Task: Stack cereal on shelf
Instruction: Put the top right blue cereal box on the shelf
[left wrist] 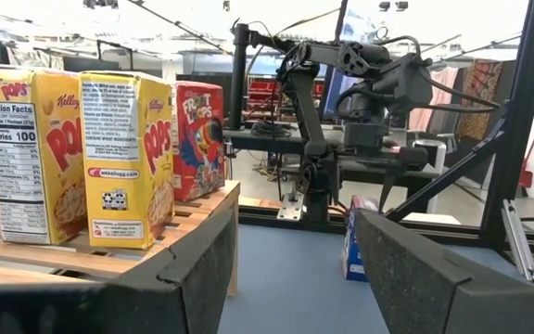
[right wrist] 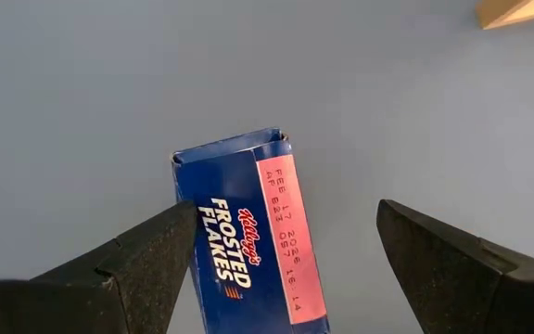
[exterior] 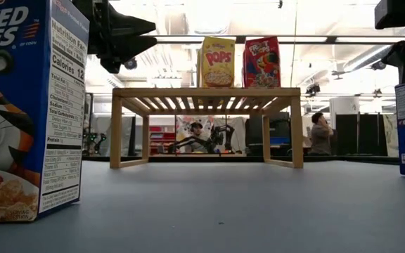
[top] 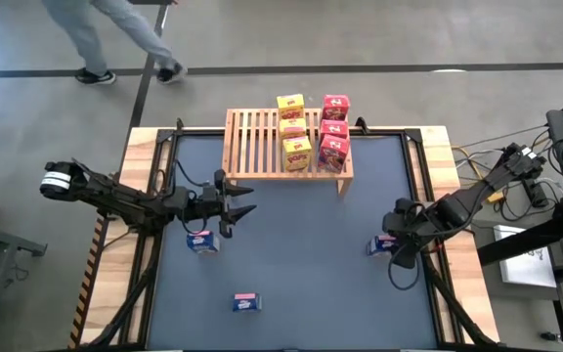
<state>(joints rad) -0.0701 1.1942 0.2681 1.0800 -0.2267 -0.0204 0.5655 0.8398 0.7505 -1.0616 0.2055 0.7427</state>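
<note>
While three yellow cardboard boxes (top: 293, 129) and three red cardboard boxes (top: 334, 130) stand on the wooden slatted shelf (top: 252, 143), three blue cardboard boxes (top: 246, 303) sit on the table; the right gripper (top: 400, 256) hangs wide open and empty above one, and the left gripper (top: 246, 200) is open and empty too.

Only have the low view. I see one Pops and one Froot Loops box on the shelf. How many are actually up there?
Observer: Six. Three yellow boxes and three red boxes, in two rows running front to back on the shelf.
Operator: Blue ones?
Observer: Three blue boxes on the table: left, right, front.
Operator: Right gripper holding anything?
Observer: No. The right gripper hangs open over the right-hand blue box, fingers clear of it.
</note>
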